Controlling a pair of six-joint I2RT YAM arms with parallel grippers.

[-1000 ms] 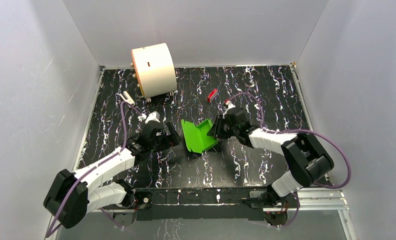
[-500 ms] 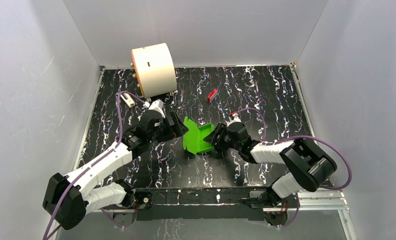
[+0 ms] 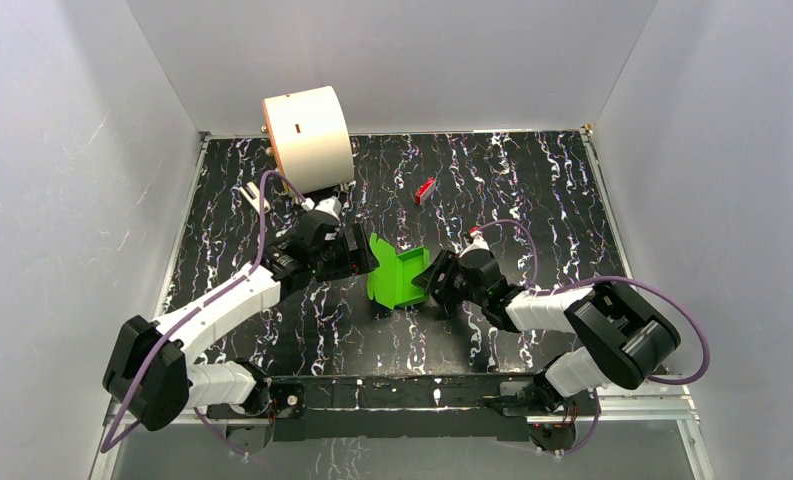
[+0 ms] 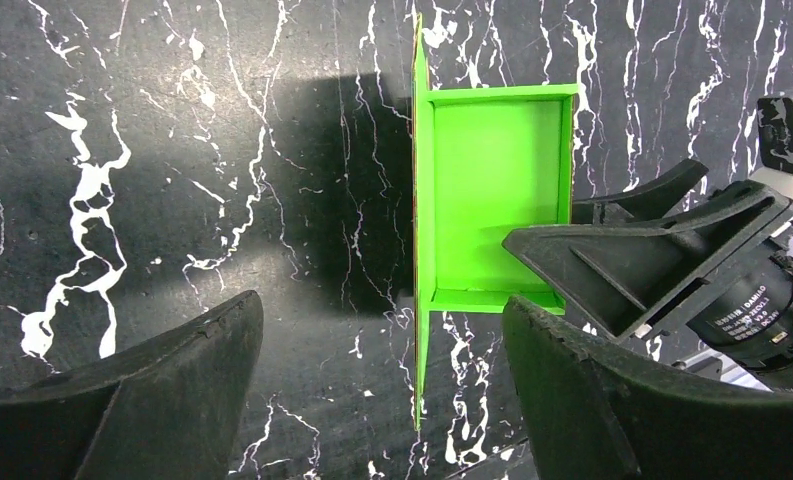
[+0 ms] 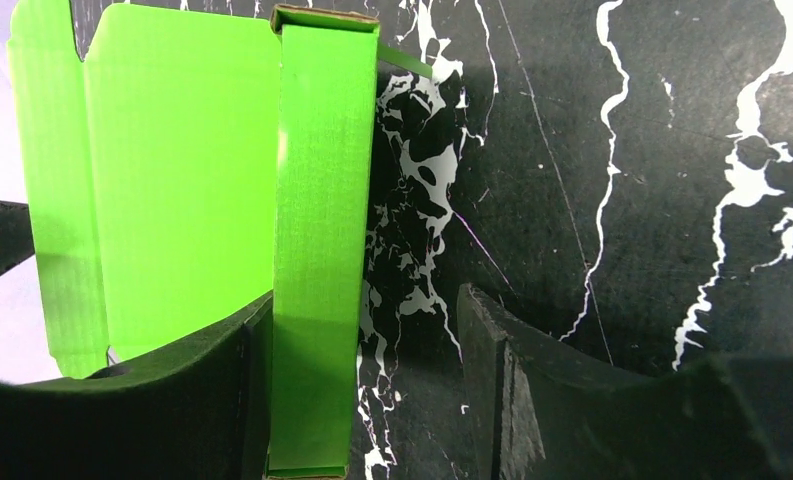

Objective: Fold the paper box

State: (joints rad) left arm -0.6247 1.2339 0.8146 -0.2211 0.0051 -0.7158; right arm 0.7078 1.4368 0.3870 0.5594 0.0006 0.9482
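We have brought our left claw (image 3: pixel 366 258) up to the paper box (image 3: pixel 404 286) and loosened our right claw (image 3: pixel 430 280), both now spread; its walls are up, but the lid (image 5: pixel 172 180) still stands open.

This is a robotics lab test cell rather than a lived-in room: a black, white-veined worktop (image 3: pixel 532 180) is boxed in on three sides by plain pale panels (image 3: pixel 392 60) and edged with a bare metal rail (image 3: pixel 632 408). Two white-and-black robot arms, the left arm (image 3: pixel 222 306) and the right arm (image 3: pixel 544 305), are bolted at its near edge, trailing purple cables (image 3: pixel 707 348).
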